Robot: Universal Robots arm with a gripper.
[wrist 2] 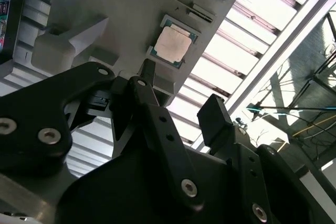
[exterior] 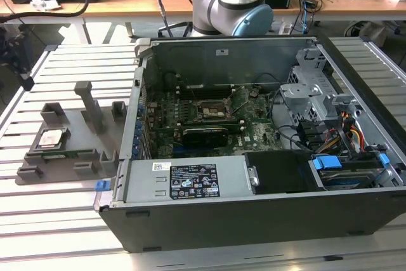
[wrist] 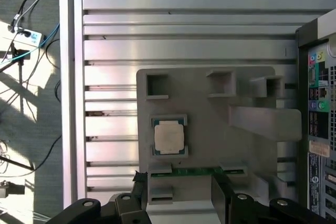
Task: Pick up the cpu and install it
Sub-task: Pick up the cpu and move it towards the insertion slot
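Observation:
The cpu is a small silvery square chip with a thin green rim. It lies flat in a recess of a grey holder block on the slatted table, at the exterior view's left of the open computer case. Both wrist views show the cpu from above. My gripper hangs over the holder block, apart from the chip. It is open, with its black fingers spread and nothing between them. Inside the case, the dark square socket sits on the green motherboard.
A long green memory strip stands in the holder beside the cpu. Upright grey posts rise from the holder block. The case wall stands close to the holder. Cables and drive cages crowd the case's right side in the exterior view.

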